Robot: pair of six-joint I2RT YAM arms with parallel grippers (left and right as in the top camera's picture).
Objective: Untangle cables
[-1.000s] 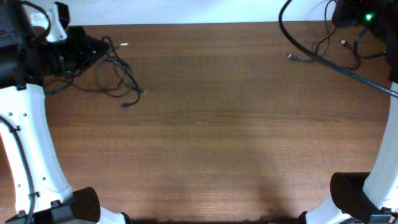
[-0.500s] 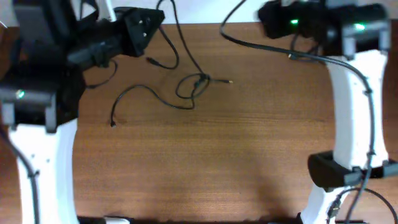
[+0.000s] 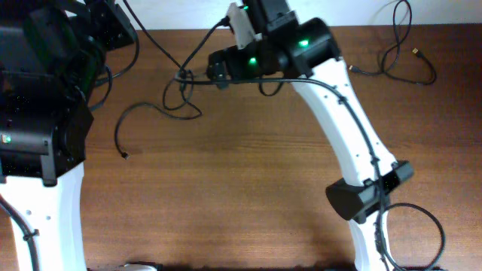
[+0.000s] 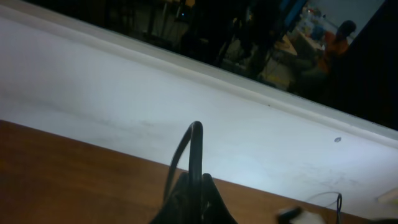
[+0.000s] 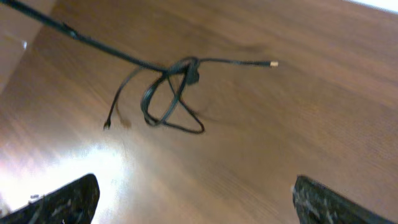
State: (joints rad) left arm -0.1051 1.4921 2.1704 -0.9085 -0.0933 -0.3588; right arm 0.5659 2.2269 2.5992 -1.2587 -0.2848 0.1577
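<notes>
My left gripper [image 4: 198, 198] is pinched shut on a cable [image 4: 194, 146] that arches up out of it. My right gripper [image 5: 196, 186] hangs with jaws spread wide above the knot [image 5: 179, 73], at the far side of the table [image 3: 263, 188], left of centre. A second cable [image 3: 407, 59] lies well apart, far right.

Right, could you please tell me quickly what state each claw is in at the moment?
Left claw: closed, pinching a black cable.
Right claw: open and empty, above the knot.
</notes>
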